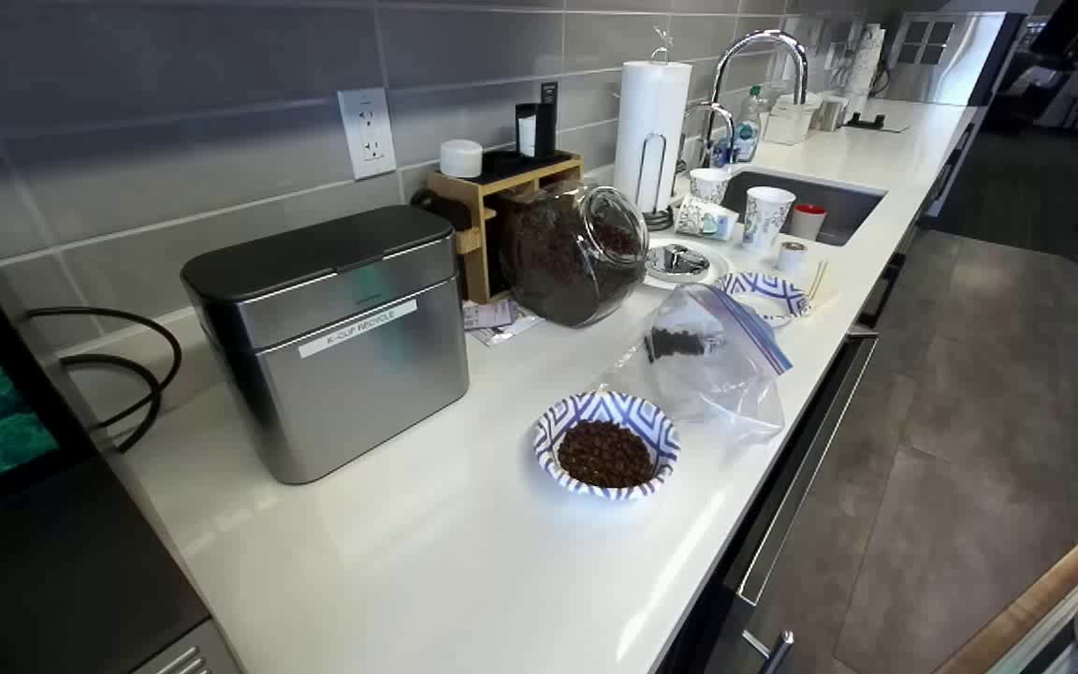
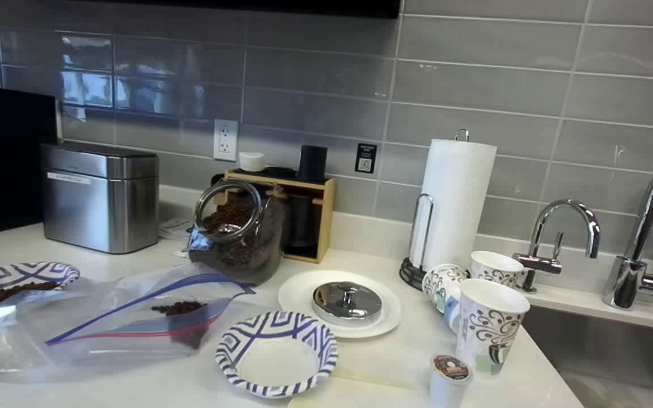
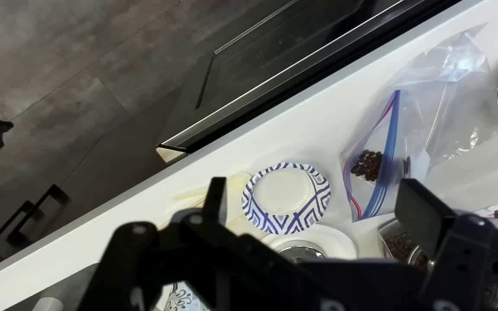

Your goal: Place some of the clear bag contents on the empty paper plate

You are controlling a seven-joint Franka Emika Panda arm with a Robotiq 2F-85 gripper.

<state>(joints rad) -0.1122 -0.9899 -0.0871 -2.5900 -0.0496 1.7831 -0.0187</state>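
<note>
The clear zip bag [image 1: 735,398] lies flat on the counter with its blue-edged mouth partly open. It shows also in an exterior view [image 2: 105,351] and the wrist view [image 3: 456,103]. A small heap of dark beans [image 3: 366,165] sits inside near the mouth. The empty blue-and-white paper plate [image 2: 275,362], bowl-like, stands beside the bag's mouth; it shows in the wrist view [image 3: 281,192]. My gripper [image 3: 314,188] is open with nothing between its fingers. It is above the counter, over the empty plate and bag mouth. It is out of view in the second exterior view.
A patterned bowl of beans [image 1: 604,454] stands at the bag's closed end. A glass bean jar [image 2: 241,243], a white plate [image 2: 386,323] with a metal lid, paper cups [image 2: 491,323] and a coffee pod [image 2: 448,385] stand nearby. The counter's front edge [image 3: 240,138] is close.
</note>
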